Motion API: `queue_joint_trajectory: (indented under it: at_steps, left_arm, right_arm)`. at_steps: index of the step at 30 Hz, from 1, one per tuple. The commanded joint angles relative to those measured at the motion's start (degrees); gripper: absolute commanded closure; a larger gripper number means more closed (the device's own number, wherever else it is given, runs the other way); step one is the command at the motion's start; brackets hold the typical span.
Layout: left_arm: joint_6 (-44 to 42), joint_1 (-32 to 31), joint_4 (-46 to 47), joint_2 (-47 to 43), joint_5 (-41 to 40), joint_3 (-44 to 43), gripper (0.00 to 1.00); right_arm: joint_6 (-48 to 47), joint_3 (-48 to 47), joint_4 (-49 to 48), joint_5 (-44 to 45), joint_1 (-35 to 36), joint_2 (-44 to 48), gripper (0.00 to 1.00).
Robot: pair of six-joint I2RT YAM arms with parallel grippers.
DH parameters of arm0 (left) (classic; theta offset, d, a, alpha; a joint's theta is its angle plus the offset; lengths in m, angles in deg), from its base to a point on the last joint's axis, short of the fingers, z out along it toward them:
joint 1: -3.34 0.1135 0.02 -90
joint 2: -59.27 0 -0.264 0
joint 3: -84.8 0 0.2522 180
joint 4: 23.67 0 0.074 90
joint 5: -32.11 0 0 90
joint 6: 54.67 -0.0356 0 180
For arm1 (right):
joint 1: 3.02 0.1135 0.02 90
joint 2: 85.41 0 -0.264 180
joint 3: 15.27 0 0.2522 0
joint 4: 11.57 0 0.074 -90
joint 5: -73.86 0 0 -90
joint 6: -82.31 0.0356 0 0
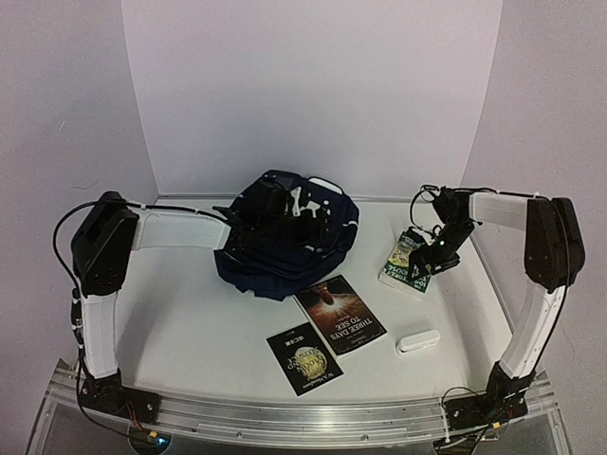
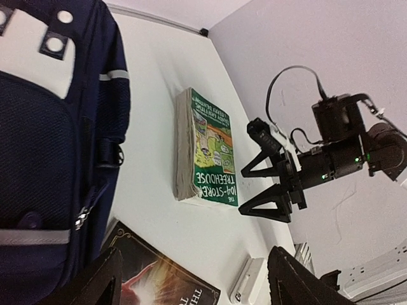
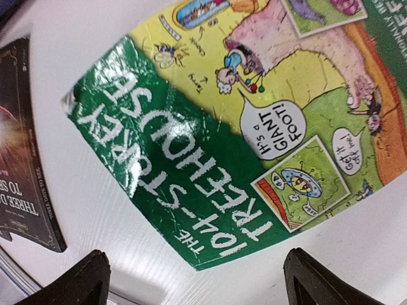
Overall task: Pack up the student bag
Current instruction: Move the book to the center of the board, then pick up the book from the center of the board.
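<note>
The left pincer (image 2: 191, 283) stands wide open, its dark fingers holding nothing. The student bag (image 1: 285, 242) lies right under it, a slumped, rumpled heap of dark navy fabric with a mesh panel, white buckle patches and a thin pale stripe. Whether the fingers touch the cloth I cannot tell. Nearer the arm bases than this pincer, on the smooth white table (image 1: 190, 313), lie a small glossy black booklet (image 1: 303, 358), a larger flat dark book (image 1: 340, 314) and, further right, a white rounded oblong case (image 1: 417, 340). The right pincer (image 3: 196, 267) is likewise spread open and empty, hovering just over a thick green paperback (image 3: 191, 171) with yellowed page edges. The bag lies well to this pincer's left, apart from it.
</note>
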Motion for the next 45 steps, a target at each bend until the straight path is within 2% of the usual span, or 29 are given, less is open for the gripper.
queue_joint_trajectory:
  at_steps: [1,7,10,17,21,28,34,45]
  left_arm:
    - [-3.94,-2.19,-4.01,6.61,4.41,-11.13,0.21]
    - [-4.91,-3.54,-5.7,12.69,4.76,-17.21,0.21]
    - [-4.73,-3.73,-5.3,13.97,4.94,-17.8,0.22]
    - [-4.86,-4.11,-4.81,16.68,5.58,-19.08,0.22]
    - [-3.97,-4.2,-5.1,18.93,6.15,-20.36,0.25]
    - [-1.44,-4.25,-5.76,24.07,6.15,-23.27,0.31]
    - [0.55,-4.59,-6.58,29.86,8.33,-28.42,0.42]
    - [-1.76,-5.84,0.19,28.61,12.49,-29.18,0.78]
  right_arm:
    - [4.16,-4.43,1.01,4.97,-1.17,0.51,0.04]
    - [5.31,-9.92,0.35,8.59,-4.48,-6.79,0.05]
    - [6.43,-12.1,0.21,6.13,-4.43,-9.65,0.06]
    - [8.26,-11.66,-0.32,2.71,-0.39,-13.25,0.1]
    - [10.94,-10.72,-0.98,-0.09,2.36,-13.8,0.13]
    - [13.16,-8.63,-2.5,-2.78,4.16,-13.33,0.13]
    - [14.02,-7.24,-3.25,-5.66,4.72,-12.68,0.13]
    - [15.04,-6.88,-3.91,-9.0,4.84,-12.83,0.14]
